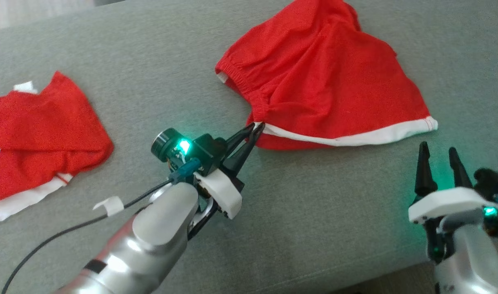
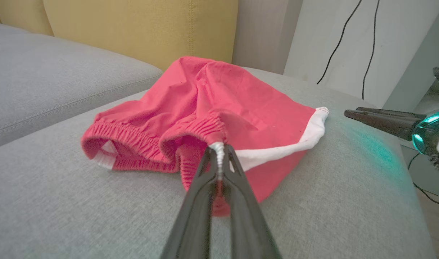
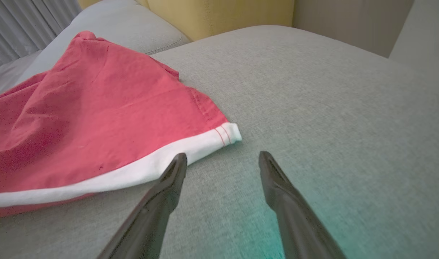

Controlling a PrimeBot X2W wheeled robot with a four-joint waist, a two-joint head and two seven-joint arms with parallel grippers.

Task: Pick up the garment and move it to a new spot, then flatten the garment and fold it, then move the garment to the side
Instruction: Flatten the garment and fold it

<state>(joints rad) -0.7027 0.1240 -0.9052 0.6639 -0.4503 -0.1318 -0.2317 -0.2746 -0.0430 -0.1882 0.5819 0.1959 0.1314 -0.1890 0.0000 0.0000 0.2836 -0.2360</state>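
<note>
1. Head view: the red garment (image 1: 326,77) with white trim lies rumpled on the grey sofa cushion (image 1: 151,73), toward the far right. A second red garment (image 1: 36,134) lies well apart at the left edge.
2. The left pincer (image 1: 256,130) is clamped tight on the garment's near corner, where the gathered waistband meets the white trim. Its arm reaches forward and rightward, fingers low over the cushion.
3. The right pincer (image 1: 439,157) is spread wide and holds nothing, its fingers pointing forward just short of the white-hemmed corner.
</note>
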